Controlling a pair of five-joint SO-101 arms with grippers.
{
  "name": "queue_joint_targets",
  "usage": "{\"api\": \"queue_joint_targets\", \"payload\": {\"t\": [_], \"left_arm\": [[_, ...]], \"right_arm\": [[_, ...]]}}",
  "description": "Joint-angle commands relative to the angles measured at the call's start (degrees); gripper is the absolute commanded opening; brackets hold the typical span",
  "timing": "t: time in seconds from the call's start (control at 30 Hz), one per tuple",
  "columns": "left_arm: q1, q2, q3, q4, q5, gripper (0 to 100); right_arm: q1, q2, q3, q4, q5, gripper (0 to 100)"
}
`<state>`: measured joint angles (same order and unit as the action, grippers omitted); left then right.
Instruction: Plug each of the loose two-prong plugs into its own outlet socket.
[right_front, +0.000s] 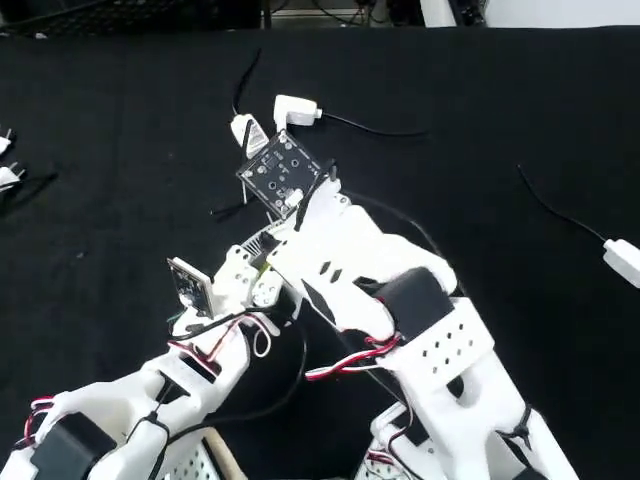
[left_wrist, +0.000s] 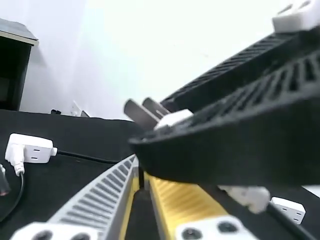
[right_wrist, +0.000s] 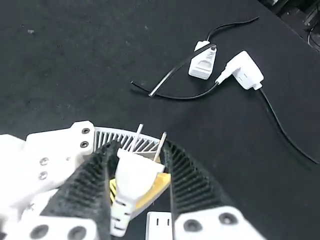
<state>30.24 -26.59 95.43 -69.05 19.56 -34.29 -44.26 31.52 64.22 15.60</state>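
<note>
Logging item one, white two-prong plug (right_wrist: 132, 172): where is it, and what holds it? (Clerk)

Right tool (right_wrist: 141, 149), clenched on the plug's body, with black ribbed pads (right_wrist: 90, 185) on either side. Both prongs stick out past the tips, bare, in no socket. (Checker)

Item two, nearest the plug? (Clerk)

Left tool (left_wrist: 141, 172), directly under the plug, with yellow and grey ribbed faces. It is clenched. A small white socket block (right_wrist: 160, 224), two slots showing, sits just beside the plug's cord end. What carries it cannot be told. (Checker)

Item three, farther out? (Clerk)

Beyond the plug's prongs, well apart from it, two pieces lie on the black bench (right_front: 120, 90). One is a white corded block (right_wrist: 202, 62). Just beside that is a white corded socket (right_wrist: 245, 75), which shows two slots in its face in the left wrist view. A loose black cable (right_wrist: 170, 75) lies between these two pieces and the plug. (Checker)

Item four, outermost? (Clerk)

Far from the plug, at one side edge of the bench in the high view, lies a white end piece (right_front: 622, 260) on a thin black cord. At the opposite edge, equally far from the plug, are small white plugs (right_front: 6, 177), cut off by the frame and too small to describe further. (Checker)
</note>
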Motion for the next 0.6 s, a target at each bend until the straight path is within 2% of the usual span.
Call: {"api": "queue_joint_targets", "payload": {"t": [0.0,0.2,0.37,0.57], "left_arm": [[0.6,-0.4,0.9,-1.3,0.0,3],[0.4,-0.4,0.9,-1.1,0.0,3],[-0.8,-0.4,0.9,-1.1,0.2,3],[-1.4,-0.4,0.9,-1.1,0.4,3]], "right_arm": [[-1.0,-1.4,-0.5,0.3,0.1,1.2],[2.7,6.6,-6.1,3.2,-1.7,1.2],[3.6,16.2,-12.4,7.6,0.6,1.2],[3.4,18.3,-14.3,7.7,4.5,1.2]]}}
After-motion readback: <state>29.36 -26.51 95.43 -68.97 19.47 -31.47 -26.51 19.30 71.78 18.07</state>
